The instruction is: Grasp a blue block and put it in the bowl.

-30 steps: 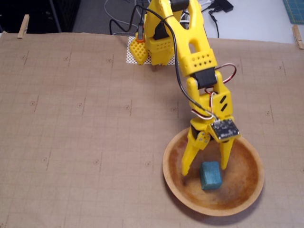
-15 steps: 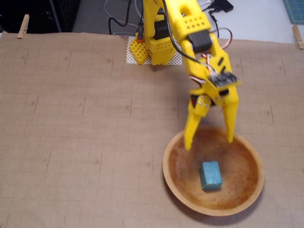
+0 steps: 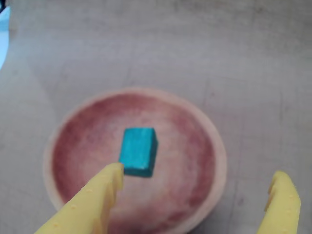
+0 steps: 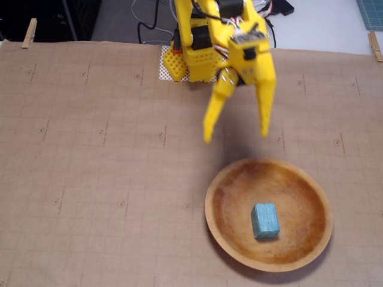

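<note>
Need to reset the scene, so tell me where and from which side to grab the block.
Take the block across its two long side faces, coming straight down from above. It lies flat near the middle of the bowl, well clear of the rim, so both sides look reachable. In the fixed view its long axis runs roughly up-down, so close the open pincer left-right across its narrower width.

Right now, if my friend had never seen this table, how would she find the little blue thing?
Look for the bowl, the big round wooden dish on the brown paper, near the bottom right of the fixed view. The block lies inside it, near the middle, not touching the rim. It is the only blue-green thing there, a small boxy piece, and the yellow gripper hangs open above, apart from it.
</note>
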{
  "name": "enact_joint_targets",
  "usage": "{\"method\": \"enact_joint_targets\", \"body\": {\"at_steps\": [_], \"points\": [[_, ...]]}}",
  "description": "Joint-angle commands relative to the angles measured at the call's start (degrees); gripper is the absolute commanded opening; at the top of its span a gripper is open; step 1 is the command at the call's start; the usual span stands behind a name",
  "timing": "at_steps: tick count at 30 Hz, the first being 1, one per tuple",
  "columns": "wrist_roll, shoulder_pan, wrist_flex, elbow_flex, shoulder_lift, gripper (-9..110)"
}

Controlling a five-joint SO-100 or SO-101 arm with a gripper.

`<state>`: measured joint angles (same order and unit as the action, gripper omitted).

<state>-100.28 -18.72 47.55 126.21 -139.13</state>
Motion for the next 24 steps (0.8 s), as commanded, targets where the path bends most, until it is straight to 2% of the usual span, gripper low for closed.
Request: {"method": "enact_joint_targets", "body": {"at_steps": [1, 10, 18, 24], "points": [[0.4, 2.5, 5.6, -1.2, -6.6, 37], [0.4, 6.7, 17.0, -1.2, -19.5, 37], [0.4, 6.9, 27.8, -0.7, -24.3, 37], [0.4, 10.5, 29.8, 4.1, -30.4, 27]]}}
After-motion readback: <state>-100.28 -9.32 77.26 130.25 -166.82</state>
